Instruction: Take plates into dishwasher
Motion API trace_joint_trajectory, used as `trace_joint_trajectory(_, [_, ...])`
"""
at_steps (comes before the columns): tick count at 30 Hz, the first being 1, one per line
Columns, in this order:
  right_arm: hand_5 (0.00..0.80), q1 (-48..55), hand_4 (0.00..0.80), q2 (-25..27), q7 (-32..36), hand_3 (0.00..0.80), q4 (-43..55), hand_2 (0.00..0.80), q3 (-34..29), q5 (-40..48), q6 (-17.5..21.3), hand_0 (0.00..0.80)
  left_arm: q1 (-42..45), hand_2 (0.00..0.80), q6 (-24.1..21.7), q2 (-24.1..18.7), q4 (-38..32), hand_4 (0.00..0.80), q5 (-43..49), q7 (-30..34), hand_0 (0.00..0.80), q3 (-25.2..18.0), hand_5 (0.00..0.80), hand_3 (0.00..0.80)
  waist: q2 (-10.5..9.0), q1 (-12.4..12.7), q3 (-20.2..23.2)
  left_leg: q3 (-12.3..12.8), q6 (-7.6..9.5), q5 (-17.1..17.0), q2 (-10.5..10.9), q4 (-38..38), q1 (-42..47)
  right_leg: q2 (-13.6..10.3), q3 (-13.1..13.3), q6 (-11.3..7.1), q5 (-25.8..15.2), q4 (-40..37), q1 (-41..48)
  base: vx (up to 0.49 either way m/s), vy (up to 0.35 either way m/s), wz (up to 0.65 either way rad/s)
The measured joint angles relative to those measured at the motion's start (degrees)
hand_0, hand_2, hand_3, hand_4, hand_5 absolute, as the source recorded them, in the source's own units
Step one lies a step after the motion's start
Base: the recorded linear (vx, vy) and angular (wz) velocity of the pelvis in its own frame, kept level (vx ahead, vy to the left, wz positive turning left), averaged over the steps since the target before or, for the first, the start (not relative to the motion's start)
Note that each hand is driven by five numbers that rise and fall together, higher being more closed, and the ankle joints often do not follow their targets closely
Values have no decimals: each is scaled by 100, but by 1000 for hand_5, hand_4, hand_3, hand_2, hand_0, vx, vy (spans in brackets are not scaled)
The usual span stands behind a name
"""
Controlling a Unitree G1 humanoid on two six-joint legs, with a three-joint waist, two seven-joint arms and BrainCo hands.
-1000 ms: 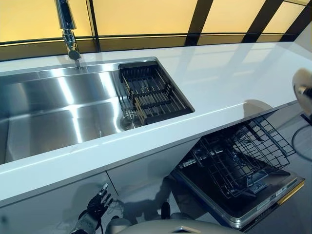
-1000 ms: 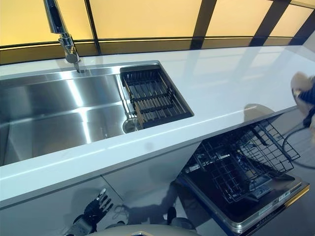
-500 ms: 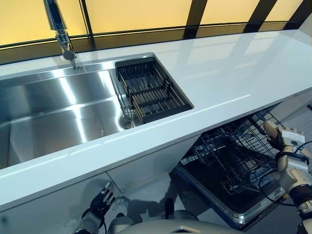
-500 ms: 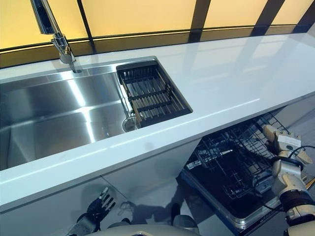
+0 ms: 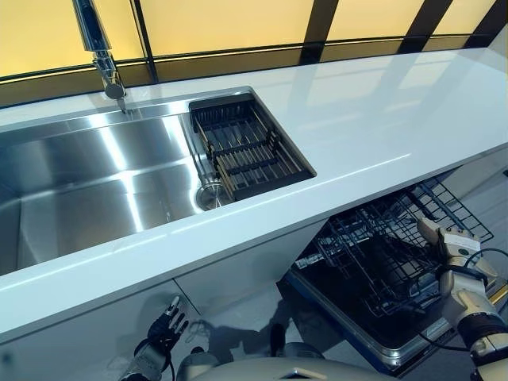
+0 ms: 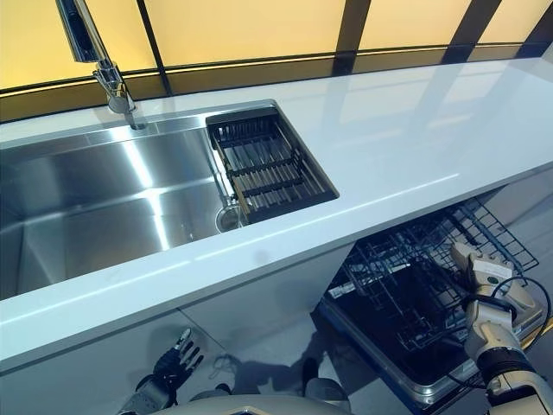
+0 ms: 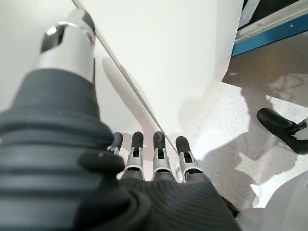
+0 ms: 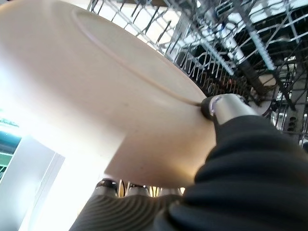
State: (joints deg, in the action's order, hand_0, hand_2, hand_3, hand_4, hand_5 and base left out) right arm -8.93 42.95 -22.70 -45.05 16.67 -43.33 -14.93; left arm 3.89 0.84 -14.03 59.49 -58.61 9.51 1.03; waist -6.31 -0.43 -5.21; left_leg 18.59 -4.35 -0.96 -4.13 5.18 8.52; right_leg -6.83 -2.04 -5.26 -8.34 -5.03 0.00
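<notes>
A cream plate [image 8: 96,86] fills the right wrist view. My right hand [image 5: 454,252] is shut on it, thumb [image 8: 227,108] on one face and fingers under the other. The hand hovers low over the right side of the pulled-out wire rack [image 5: 373,254] of the open dishwasher [image 5: 373,337], under the counter edge; rack tines [image 8: 240,43] show just past the plate. My left hand [image 5: 163,329] hangs open by the white cabinet front [image 7: 159,53], holding nothing.
A white counter [image 5: 373,119] runs across above the dishwasher. The steel sink [image 5: 87,182] holds a black drainer basket [image 5: 246,147], with a faucet [image 5: 103,55] behind it. A dark shoe [image 7: 281,127] rests on the speckled floor.
My right hand with the plate has dropped from beside the counter's right end to just over the dishwasher rack, edging left in the last half second. The camera has shifted slightly.
</notes>
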Motion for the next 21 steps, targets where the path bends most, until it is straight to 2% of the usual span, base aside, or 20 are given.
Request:
trace_joint_trajectory(3, [800,-112,800,-109,90,800,-258,800,46,11,-15,800,1,0,0,11,-3,0,-125,0,0,0,0,0,16,9,8,-6,4,-4,-3,0,-1,0,-6,4,-3,0,2,-13,-63,1])
trace_joint_trajectory(14, [800,-1026,800,-479,498,800,-1231,800,608,241,-515,800,-5,0,0,40,-101,0,-205,11,0,1,0,0,186,175,-4,-151,19,-32,-9,1,-5,-17,-133,9,-5,-6,73,4,-65,6])
trace_joint_trajectory(21, [800,-1559,800,-595,649,800,-1643,800,745,354,-817,800,-57,0,-20,36,-221,0,-426,38,0,1,0,0,352,456,-90,-189,29,-46,6,1,-94,-44,-187,-13,16,-9,31,-62,-66,4])
